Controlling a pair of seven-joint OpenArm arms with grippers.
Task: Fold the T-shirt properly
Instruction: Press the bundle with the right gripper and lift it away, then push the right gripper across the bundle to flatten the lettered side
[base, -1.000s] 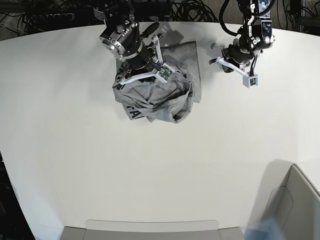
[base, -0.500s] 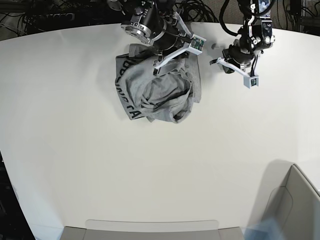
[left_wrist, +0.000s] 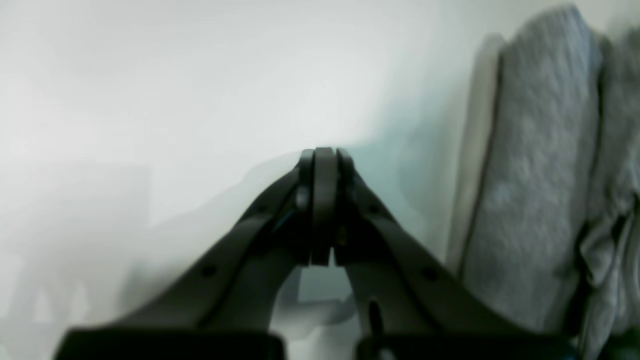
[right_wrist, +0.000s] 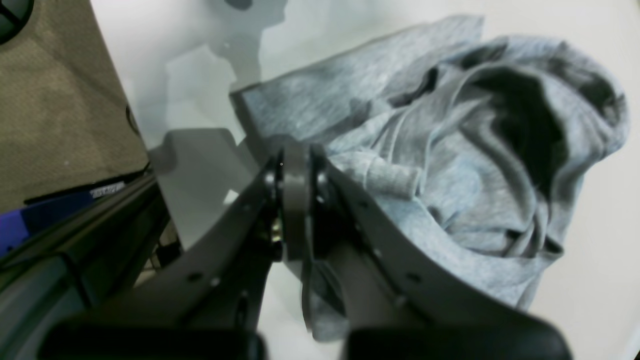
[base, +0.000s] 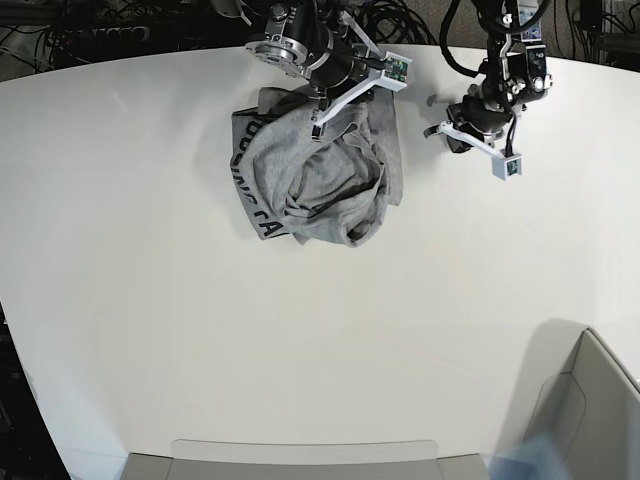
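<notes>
The right tool, closed and empty, has retreated from the crumpled heather-grey cotton T-shirt; left tool closed, empty. Folding is not started.

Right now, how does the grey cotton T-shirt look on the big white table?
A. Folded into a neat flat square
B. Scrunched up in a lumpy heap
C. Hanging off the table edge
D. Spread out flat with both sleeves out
B: the heather-grey cotton T-shirt lies bunched in a wrinkled heap with deep creases on the white table, and a strip of black lettering curls along one edge.
</notes>
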